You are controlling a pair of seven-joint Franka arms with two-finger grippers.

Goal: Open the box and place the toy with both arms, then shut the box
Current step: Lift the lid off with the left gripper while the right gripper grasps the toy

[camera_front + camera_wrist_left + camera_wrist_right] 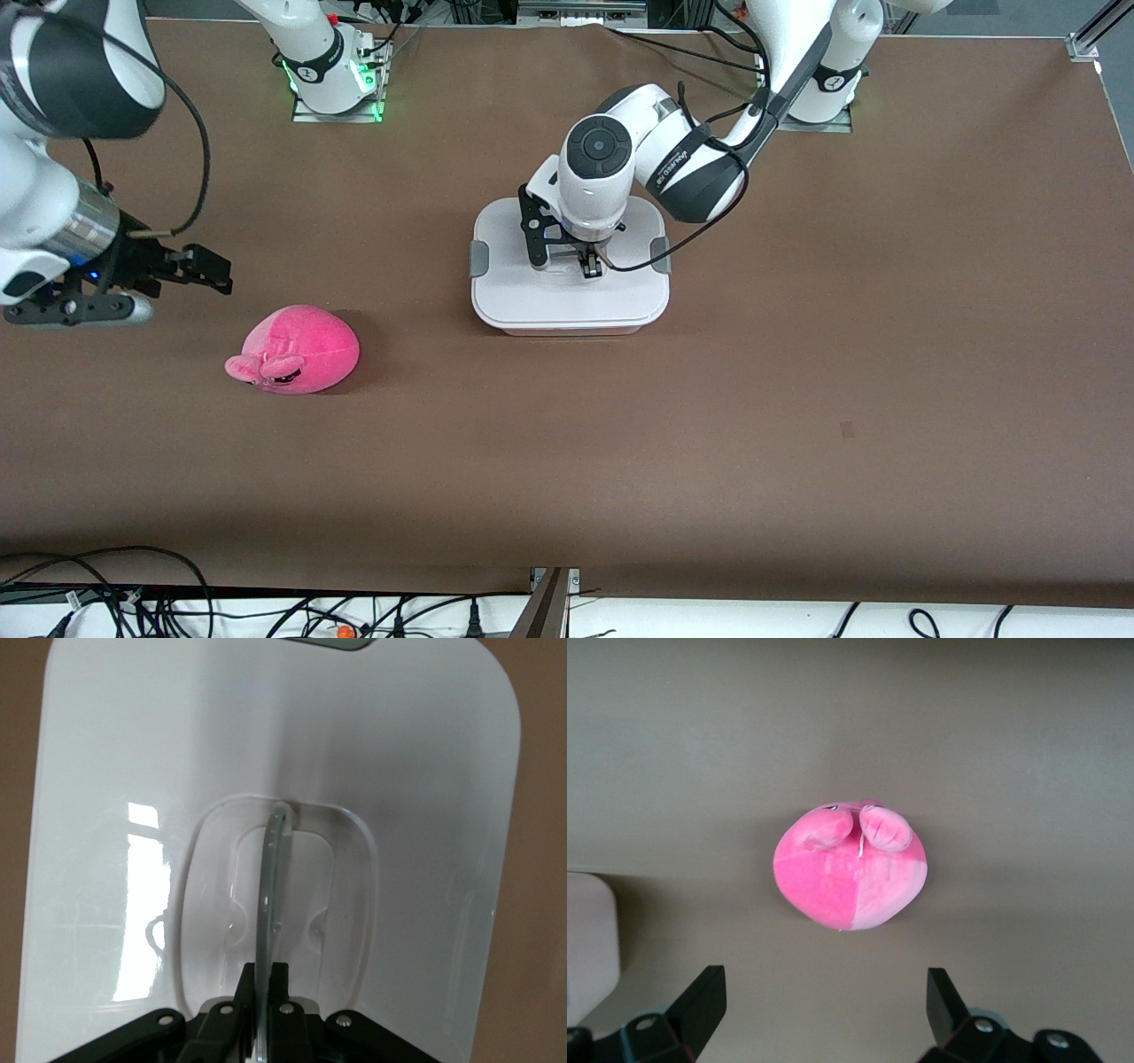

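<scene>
The box (567, 306) stands mid-table with its white lid (425, 815) on and a grey clip (478, 259) at each short side. My left gripper (589, 266) is down on the lid's middle, shut on the thin clear handle (270, 877), which stands upright in its recess; the fingers (285, 979) clamp it from both sides. The pink plush toy (297, 348) lies on the table toward the right arm's end, nearer the front camera than the box. My right gripper (213, 270) hangs open over bare table beside the toy (850, 870), nothing between its fingers (700, 1001).
The brown table runs wide around the box and the toy. A corner of the box (589, 939) shows in the right wrist view. Both arm bases (332, 80) stand along the edge farthest from the front camera. Cables (133, 594) lie below the nearest edge.
</scene>
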